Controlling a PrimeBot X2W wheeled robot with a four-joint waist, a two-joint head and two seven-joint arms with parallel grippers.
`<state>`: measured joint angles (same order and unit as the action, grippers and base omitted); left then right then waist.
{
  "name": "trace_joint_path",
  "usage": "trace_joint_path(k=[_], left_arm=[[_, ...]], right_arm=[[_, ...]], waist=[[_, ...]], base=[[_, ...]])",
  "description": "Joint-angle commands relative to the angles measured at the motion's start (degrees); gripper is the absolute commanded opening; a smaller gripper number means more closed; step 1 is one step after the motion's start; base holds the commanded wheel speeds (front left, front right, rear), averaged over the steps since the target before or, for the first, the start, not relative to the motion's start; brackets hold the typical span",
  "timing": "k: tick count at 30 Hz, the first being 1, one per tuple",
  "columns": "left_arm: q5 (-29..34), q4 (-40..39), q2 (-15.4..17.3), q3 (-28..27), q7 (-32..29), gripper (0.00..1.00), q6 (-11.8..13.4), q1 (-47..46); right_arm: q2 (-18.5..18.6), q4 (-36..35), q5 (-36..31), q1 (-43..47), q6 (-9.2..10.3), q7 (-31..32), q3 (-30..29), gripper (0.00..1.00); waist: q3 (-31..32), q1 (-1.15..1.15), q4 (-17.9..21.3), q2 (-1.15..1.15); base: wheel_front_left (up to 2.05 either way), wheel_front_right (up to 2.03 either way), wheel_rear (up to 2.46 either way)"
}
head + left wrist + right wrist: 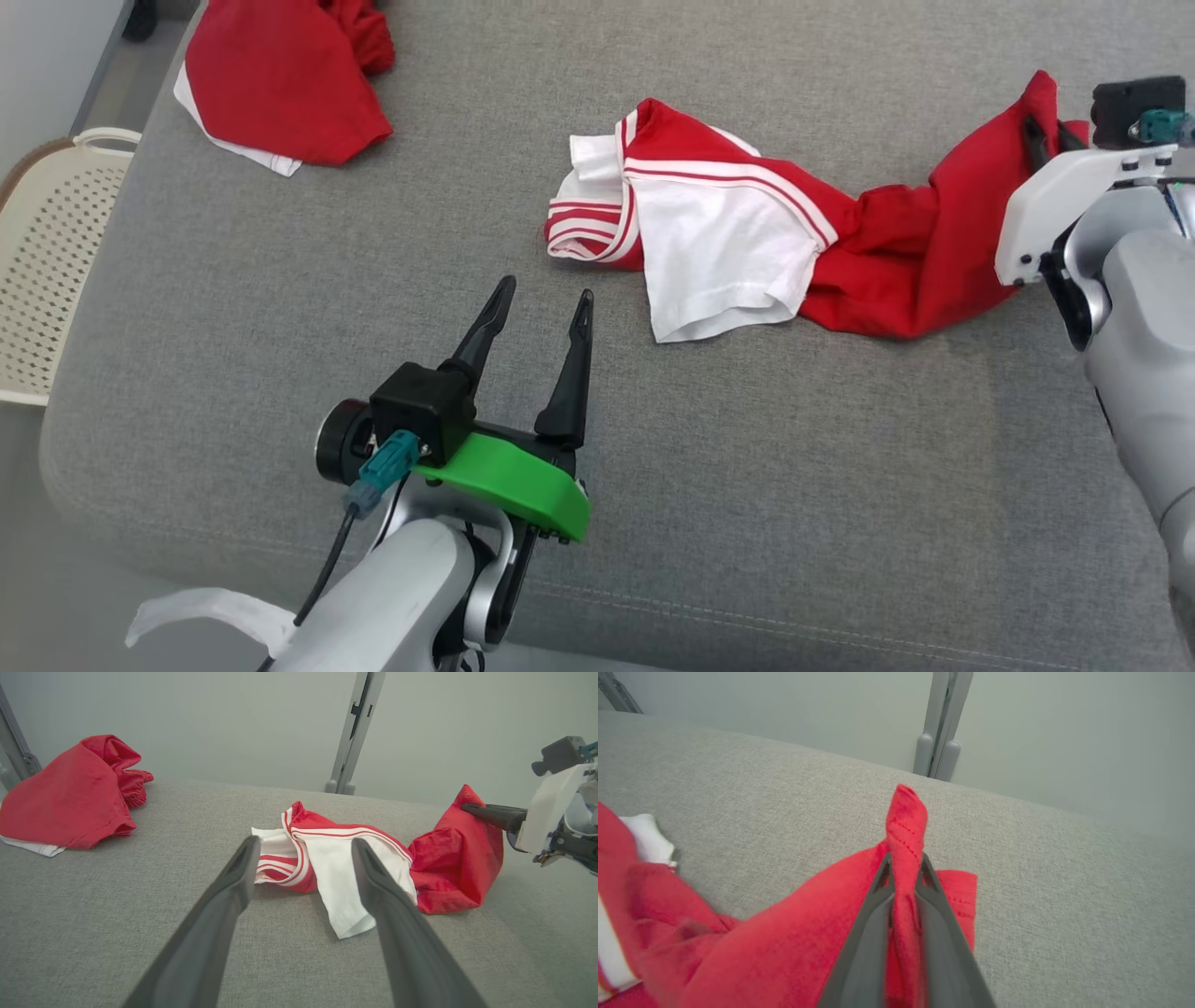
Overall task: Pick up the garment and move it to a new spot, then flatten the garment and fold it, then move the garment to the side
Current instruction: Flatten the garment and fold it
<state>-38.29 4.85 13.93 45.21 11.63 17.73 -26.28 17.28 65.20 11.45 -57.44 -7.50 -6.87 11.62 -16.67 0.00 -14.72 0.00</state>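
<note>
A red and white garment with striped trim lies crumpled across the middle of the grey cushion. Its red end is pinched up at the right by my right gripper, which is shut on the garment. In the right wrist view the red hem pokes up between the closed fingers. My left gripper hovers open over bare cushion, a short way left of the garment's white part. The left wrist view looks between the spread fingers at the garment and the right gripper beyond.
A second red and white garment lies bunched at the cushion's far left corner. A cream perforated basket stands off the cushion's left edge. A grey upright post stands behind the cushion's back edge.
</note>
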Motion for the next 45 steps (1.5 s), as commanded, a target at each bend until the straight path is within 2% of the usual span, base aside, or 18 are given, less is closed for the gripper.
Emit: trace_joint_path(k=[1, 8, 13, 20, 25, 28, 29, 30, 38, 45], left_arm=[[-0.27, -0.24, 0.47, -0.22, -0.17, 1.00, 0.45, 0.79], [-0.52, -2.10, 2.50, -1.24, -0.39, 1.00, 1.78, 2.46], [-0.87, -3.57, 3.70, -1.73, -0.76, 1.00, 2.95, 4.01], [-1.84, -4.98, 4.75, -2.37, -0.60, 1.00, 3.86, 6.12], [-1.99, -5.20, 4.92, -2.15, -0.58, 1.00, 4.02, 6.87], [-2.13, -4.85, 4.90, -2.11, -0.44, 1.00, 4.09, 7.22], [-2.21, -4.70, 4.92, -2.08, -0.40, 1.00, 4.10, 7.34], [-2.29, -4.59, 4.98, -2.08, -0.41, 1.00, 4.14, 7.38], [-2.84, -4.37, 5.36, -2.15, -0.17, 1.00, 4.51, 8.71], [-3.15, -4.15, 5.11, -1.77, -0.16, 1.00, 4.61, 9.40]], right_arm=[[0.50, -0.35, 0.67, 1.12, 0.02, -0.51, 0.49, 0.00], [3.21, -8.90, 10.21, 9.19, 0.02, -5.92, 10.02, 0.00], [7.30, -18.23, 15.54, 16.60, 0.02, -7.82, 16.05, 0.00], [12.86, -28.48, 17.56, 26.24, 0.02, -8.29, 22.11, 0.00], [16.50, -31.09, 13.48, 29.02, 0.02, -8.34, 25.37, 0.01], [17.36, -32.12, 10.82, 30.48, 0.02, -8.35, 26.15, 0.44], [17.34, -32.18, 10.28, 31.09, 0.02, -8.35, 26.11, 0.88], [17.22, -32.30, 9.86, 31.61, 0.02, -8.35, 25.93, 1.00], [16.81, -31.59, 9.14, 36.28, 0.03, -8.36, 24.19, 1.00], [17.44, -31.33, 12.30, 38.98, 0.02, -8.36, 24.16, 1.00]], waist=[[1.22, 0.00, 1.30, 0.00], [3.75, 0.00, 3.41, 0.00], [5.32, 0.00, 4.63, 0.00], [6.93, 0.00, 5.53, 0.00], [7.34, 0.00, 5.34, 0.00], [7.77, 0.00, 5.36, 0.00], [8.02, 0.00, 5.44, 0.00], [8.24, 0.00, 5.56, 0.00], [9.96, 0.00, 7.58, 0.00], [11.23, 0.00, 8.60, 0.00]], base=[[0.00, 0.00, 0.00], [0.00, 0.00, 0.00], [0.00, 0.00, 0.00], [0.00, 0.00, 0.00], [0.00, 0.00, 0.00], [0.00, 0.00, 0.00], [0.00, 0.00, 0.00], [0.00, 0.00, 0.00], [0.00, 0.00, 0.00], [0.00, 0.00, 0.00]])
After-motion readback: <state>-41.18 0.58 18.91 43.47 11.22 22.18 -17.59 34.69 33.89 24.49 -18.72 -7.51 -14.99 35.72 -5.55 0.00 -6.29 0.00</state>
